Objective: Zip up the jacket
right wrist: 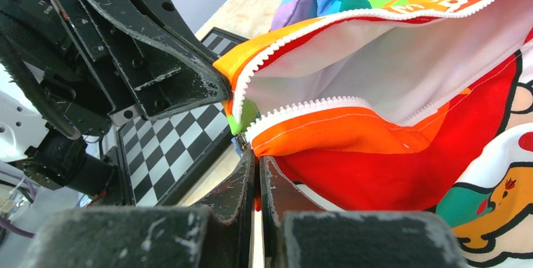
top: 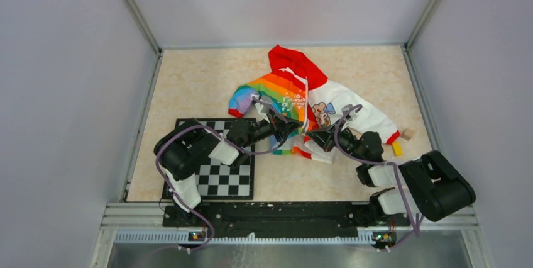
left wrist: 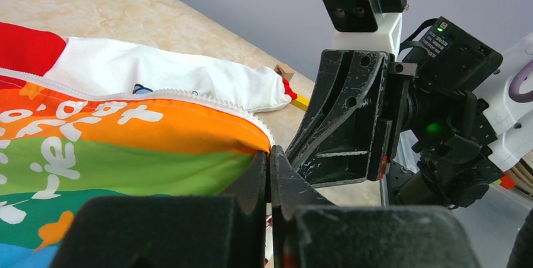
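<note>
The jacket lies flat on the table, red hood far, rainbow half left, white cartoon half right. Its white zipper is open, and the two tooth rows are close together at the bottom hem. My left gripper is shut on the bottom corner of the rainbow half, right at the zipper edge. My right gripper faces it closely and is shut on the bottom corner of the other half, beside the teeth. Each gripper shows in the other's wrist view, the left gripper and the right gripper.
A black-and-white checkerboard lies under my left arm, left of the jacket's hem. A small wooden block and a yellow block sit by the right sleeve's red cuff. Grey walls enclose the table on three sides.
</note>
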Controlling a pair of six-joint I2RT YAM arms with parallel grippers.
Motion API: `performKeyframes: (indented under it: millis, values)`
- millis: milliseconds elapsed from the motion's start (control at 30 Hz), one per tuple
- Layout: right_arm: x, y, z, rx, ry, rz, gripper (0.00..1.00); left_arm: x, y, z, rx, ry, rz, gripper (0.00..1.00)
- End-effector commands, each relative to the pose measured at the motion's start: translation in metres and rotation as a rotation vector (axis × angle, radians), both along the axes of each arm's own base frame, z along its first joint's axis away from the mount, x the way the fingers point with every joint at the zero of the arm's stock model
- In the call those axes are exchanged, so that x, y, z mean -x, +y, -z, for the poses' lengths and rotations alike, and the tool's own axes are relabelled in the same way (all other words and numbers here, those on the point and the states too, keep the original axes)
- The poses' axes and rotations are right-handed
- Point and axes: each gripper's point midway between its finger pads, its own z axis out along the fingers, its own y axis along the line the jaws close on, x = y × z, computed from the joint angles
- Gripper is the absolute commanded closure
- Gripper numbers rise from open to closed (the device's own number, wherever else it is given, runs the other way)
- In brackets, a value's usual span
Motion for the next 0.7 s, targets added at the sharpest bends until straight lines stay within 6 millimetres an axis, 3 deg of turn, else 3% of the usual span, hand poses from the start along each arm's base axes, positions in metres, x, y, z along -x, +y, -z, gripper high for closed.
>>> performKeyframes:
  millis: [0,667]
  values:
    - [-0.0008,-0.0027,-0.0195,-0.016,-0.094,0.008,1.0,0.0154,0.0087,-0.0717,0.204,-0.242,0.014,1.0]
    - [-0.0003,-0.0023,-0.0269,-0.043,-0.113,0.007,1.0,0.0151,0.0072,-0.0685,0.198,-0.237,0.02,1.0]
